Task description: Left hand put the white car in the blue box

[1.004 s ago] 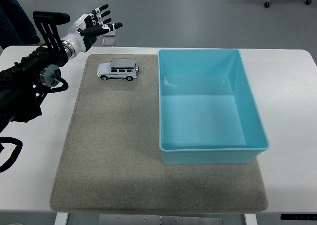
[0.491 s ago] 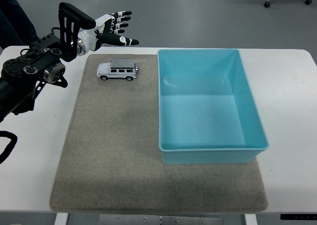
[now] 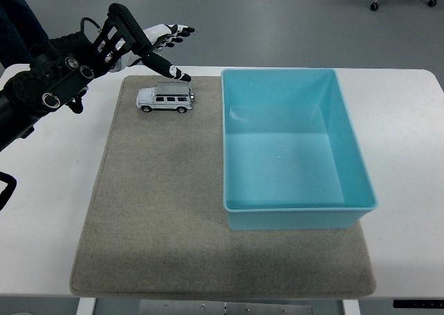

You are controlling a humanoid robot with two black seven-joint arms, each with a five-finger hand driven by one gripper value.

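Where the white table (image 3: 409, 141) fills most of the view, we see a beige mat (image 3: 159, 225) laid across its middle, reaching from the far side almost to the near edge. On the right part of that mat sits the blue box (image 3: 350, 145), a deep open tub with nothing inside it, its left wall running straight from far to near.

From the left edge comes the black left arm (image 3: 41, 93), stretched over the far left corner of the table. Its left hand (image 3: 149, 44) is spread wide and holds nothing: we count 1 thumb angled down and to the right, its tip just above and beyond the car's roof, while the other fingers (image 3: 177, 32) point right, out past the table's far edge. We cannot tell whether the thumb tip touches the car.

The white car (image 3: 165, 98) stands on its 4 wheels at the far left of the mat, side-on with its length running left to right, left of the box and clearly apart from it.

At the top left corner we see a dark sleeve (image 3: 17, 20) of a person.
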